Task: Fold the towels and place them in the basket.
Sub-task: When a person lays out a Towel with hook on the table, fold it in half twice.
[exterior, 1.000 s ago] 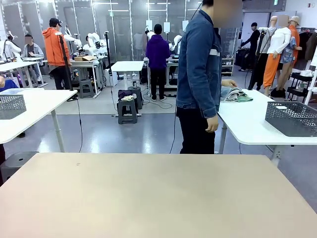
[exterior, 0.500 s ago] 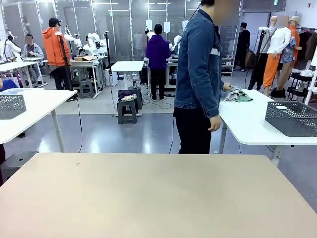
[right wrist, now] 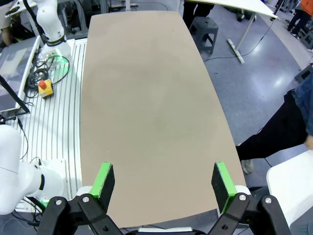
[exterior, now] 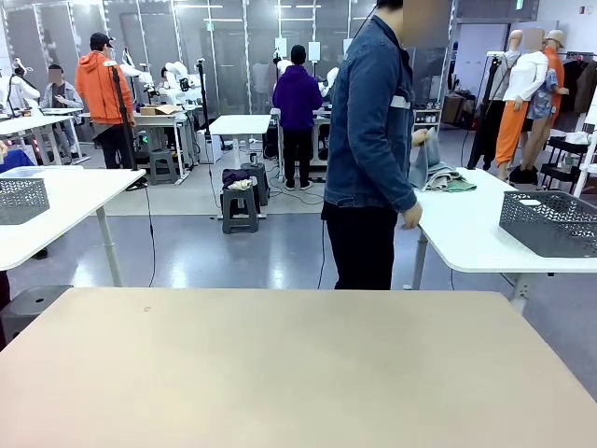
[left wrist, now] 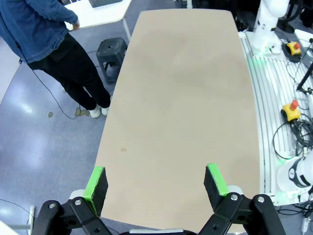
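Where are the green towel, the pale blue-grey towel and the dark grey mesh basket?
Green towel (exterior: 460,186): front view, flat corner.
Pale blue-grey towel (exterior: 424,162): front view, raised part.
Dark grey mesh basket (exterior: 548,224): front view, near lattice wall.

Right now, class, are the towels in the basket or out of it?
Out. The towels lie heaped on the white side table, apart from the basket; the person holds a grey one up.

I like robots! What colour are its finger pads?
The pads are bright green, clearest in the left wrist view.
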`<state>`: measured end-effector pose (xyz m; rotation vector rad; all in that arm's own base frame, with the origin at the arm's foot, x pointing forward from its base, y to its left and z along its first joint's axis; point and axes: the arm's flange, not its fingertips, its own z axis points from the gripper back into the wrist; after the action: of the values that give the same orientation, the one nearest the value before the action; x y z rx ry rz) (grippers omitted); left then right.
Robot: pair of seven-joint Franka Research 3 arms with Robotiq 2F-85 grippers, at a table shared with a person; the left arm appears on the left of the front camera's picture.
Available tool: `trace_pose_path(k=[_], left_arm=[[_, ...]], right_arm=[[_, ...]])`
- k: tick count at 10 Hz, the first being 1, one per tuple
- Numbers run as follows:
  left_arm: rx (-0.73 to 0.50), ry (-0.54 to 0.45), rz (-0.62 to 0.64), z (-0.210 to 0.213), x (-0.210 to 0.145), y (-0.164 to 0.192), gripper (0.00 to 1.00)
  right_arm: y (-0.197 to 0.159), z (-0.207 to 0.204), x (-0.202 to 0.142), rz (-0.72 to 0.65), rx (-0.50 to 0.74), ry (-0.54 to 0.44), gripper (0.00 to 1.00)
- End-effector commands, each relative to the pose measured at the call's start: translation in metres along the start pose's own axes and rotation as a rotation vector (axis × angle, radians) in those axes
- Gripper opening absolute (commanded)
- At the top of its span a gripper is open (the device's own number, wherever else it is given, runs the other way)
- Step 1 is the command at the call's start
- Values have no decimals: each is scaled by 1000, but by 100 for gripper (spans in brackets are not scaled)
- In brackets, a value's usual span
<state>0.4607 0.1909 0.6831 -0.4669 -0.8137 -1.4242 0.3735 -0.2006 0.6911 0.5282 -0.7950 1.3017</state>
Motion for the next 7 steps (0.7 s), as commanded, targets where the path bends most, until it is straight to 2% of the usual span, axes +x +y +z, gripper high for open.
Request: trace_pose_path(k=[1, 7], left_arm=[[0, 0, -1, 0, 0, 0, 100], [0, 0, -1, 0, 0, 0, 100]], right_arm=[[0, 0, 0, -2, 0, -1, 100], [0, 0, 0, -2, 0, -1, 100]])
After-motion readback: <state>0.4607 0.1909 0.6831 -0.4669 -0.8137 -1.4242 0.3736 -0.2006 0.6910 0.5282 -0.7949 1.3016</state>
